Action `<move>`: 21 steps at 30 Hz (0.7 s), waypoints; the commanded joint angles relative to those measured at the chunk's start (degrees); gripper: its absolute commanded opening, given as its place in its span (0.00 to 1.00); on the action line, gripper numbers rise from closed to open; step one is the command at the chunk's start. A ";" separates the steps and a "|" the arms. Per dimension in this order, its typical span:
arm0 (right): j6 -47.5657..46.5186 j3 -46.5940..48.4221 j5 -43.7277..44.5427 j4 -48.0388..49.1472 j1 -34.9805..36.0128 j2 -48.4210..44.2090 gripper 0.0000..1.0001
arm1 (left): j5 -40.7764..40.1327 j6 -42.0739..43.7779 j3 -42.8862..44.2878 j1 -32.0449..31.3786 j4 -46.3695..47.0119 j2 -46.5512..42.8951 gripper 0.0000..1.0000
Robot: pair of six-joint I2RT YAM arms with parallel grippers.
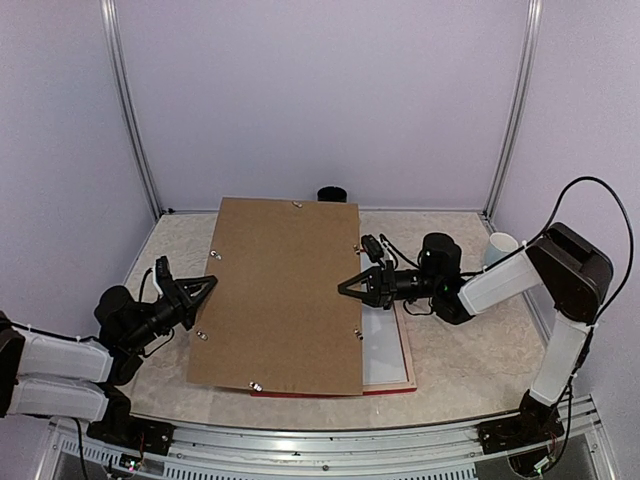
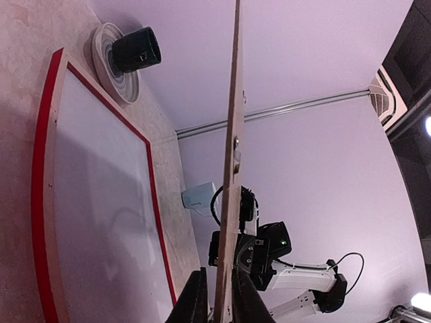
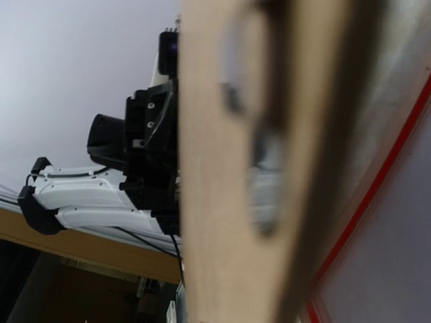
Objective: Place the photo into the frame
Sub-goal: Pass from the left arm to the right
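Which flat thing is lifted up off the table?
The brown backing board, held up at both sides; the red frame lies flat beneath it.

The backing board looks like matt brown cardboard with small shiny metal clips. The frame is smooth red. The tabletop looks speckled like stone.

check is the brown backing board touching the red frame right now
Apart. The left wrist view shows the backing board edge-on, raised well clear of the frame lying flat below it, with bare table showing between them.
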 commanded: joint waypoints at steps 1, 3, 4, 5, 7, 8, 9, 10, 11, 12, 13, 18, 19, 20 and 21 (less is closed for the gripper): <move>-1.85 -1.02 -1.06 -2.55 -1.30 -2.38 0.00 | -0.41 -0.35 -0.34 0.99 1.20 -1.76 0.20; -3.05 -0.70 -1.10 -5.44 -1.78 -3.06 0.00 | -0.34 -0.34 -0.42 1.34 0.83 -1.99 0.28; -3.63 -0.50 -1.02 -7.16 -2.03 -3.36 0.00 | -0.28 -0.31 -0.45 1.53 0.69 -2.04 0.30; -3.95 -0.51 -1.19 -8.49 -2.37 -3.53 0.00 | -0.26 -0.25 -0.47 1.66 0.47 -2.11 0.31; -4.04 -0.67 -1.61 -9.47 -2.92 -3.54 0.00 | -0.23 -0.18 -0.42 1.93 -0.09 -2.27 0.35; -3.90 -0.71 -1.82 -9.94 -3.18 -3.44 0.00 | -0.23 -0.18 -0.52 1.99 -0.41 -2.31 0.36; -3.68 -0.80 -2.07 -10.30 -3.40 -3.23 0.00 | -0.23 -0.17 -0.55 2.03 -0.62 -2.39 0.37; -3.49 -0.89 -2.31 -10.57 -3.63 -2.91 0.00 | -0.31 -0.11 -0.63 2.08 -0.82 -2.40 0.39; -3.09 -1.17 -2.51 -10.51 -3.84 -2.63 0.00 | -0.34 -0.09 -0.64 2.10 -1.09 -2.40 0.40; -2.63 -1.43 -2.66 -10.37 -4.07 -2.37 0.00 | -0.40 -0.09 -0.72 2.16 -1.31 -2.40 0.41; -2.20 -1.81 -2.82 -10.00 -4.32 -2.17 0.00 | -0.45 -0.01 -0.73 2.14 -1.46 -2.40 0.42; -1.15 -2.54 -4.01 -9.75 -5.62 -1.94 0.00 | -0.50 0.05 -0.73 2.21 -2.30 -2.31 0.48; -1.13 -2.57 -4.31 -10.02 -5.95 -2.04 0.00 | -0.50 0.08 -0.67 2.25 -2.47 -2.31 0.49; -1.20 -2.57 -4.55 -10.60 -6.39 -2.20 0.00 | -0.50 0.13 -0.58 2.26 -2.71 -2.36 0.50; -1.37 -2.61 -4.87 -11.09 -6.86 -2.43 0.00 | -0.57 0.18 -0.64 2.31 -2.91 -2.40 0.51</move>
